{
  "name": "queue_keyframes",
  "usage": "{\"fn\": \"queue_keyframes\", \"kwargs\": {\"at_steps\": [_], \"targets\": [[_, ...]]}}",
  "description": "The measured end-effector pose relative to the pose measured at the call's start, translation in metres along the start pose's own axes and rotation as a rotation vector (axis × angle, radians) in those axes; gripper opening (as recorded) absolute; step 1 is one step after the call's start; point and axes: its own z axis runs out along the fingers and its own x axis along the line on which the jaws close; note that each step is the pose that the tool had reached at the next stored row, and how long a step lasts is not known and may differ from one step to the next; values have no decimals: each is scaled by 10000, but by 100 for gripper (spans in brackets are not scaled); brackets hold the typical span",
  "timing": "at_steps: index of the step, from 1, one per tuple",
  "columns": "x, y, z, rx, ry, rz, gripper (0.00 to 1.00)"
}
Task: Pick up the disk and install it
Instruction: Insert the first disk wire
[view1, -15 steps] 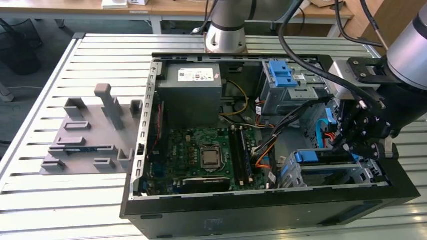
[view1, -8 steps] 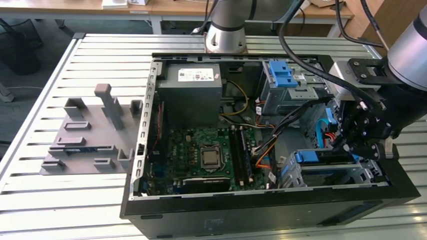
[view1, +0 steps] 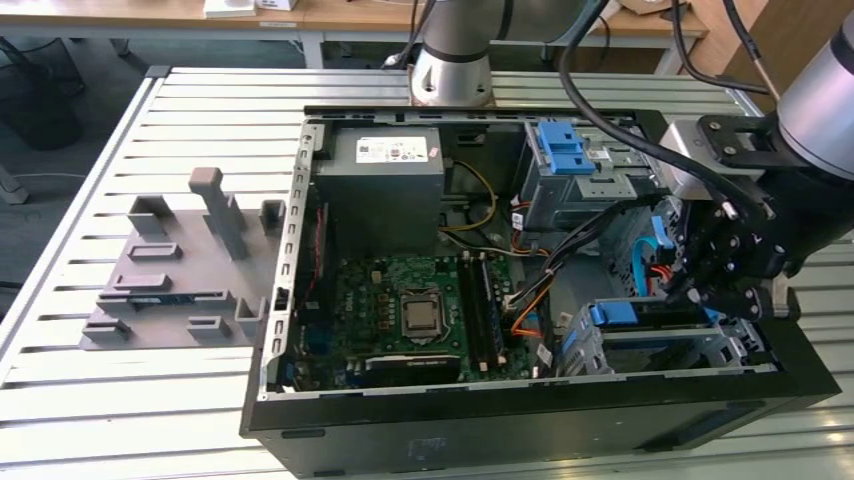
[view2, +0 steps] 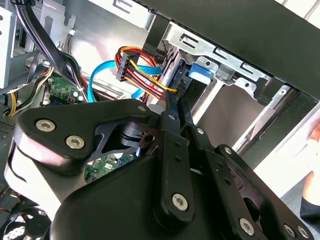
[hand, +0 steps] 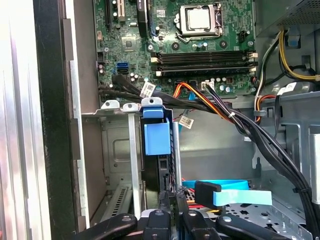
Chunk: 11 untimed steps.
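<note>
**A:** Where's the disk (view1: 641, 315)?

**B:** In the cage (view1: 721, 345) at the case's (view1: 534, 420) near corner, on the exterior view's right. It stands on edge in a slot between the metal rails. In the first wrist view, its blue carrier (hand: 156, 137) faces the camera with the dark body behind it.

**A:** And the gripper (view1: 694, 295)?

**B:** It's right above that cage, reaching down into the case. In both wrist views the 2 fingers (hand: 165, 200) run side by side with barely a slit between them. The gripper (hand: 172, 192) ends at the disk's outer edge.

**A:** Is it holding the disk?

**B:** I can't tell. The fingers are drawn nearly together and touch or almost touch the edge, but the contact itself is hidden. The gap looks narrower than the carrier, for what that's worth.

**A:** What does the second wrist view show?

**B:** The gripper (view2: 177, 97) again, pointing at the blue carrier tab (view2: 202, 70) under the cage's metal lip. Just beside it there's a bundle of red, orange and yellow wires (view2: 140, 65) and a blue flat cable (view2: 100, 80).

**A:** What about the rest of the scene?

**B:** The case lies open on a slatted table (view1: 187, 400). The motherboard (view1: 414, 310) is in the middle, with the grey power supply (view1: 387, 175) behind it. A second bay with a blue latch (view1: 567, 150) is at the far corner. A grey fixture (view1: 174, 270) sits on the table right beside the case, on the exterior view's left.
</note>
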Motion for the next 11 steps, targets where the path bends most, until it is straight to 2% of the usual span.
{"fn": "queue_keyframes", "kwargs": {"at_steps": [11], "targets": [[17,-8,3,-1,-5,-8,16]]}}
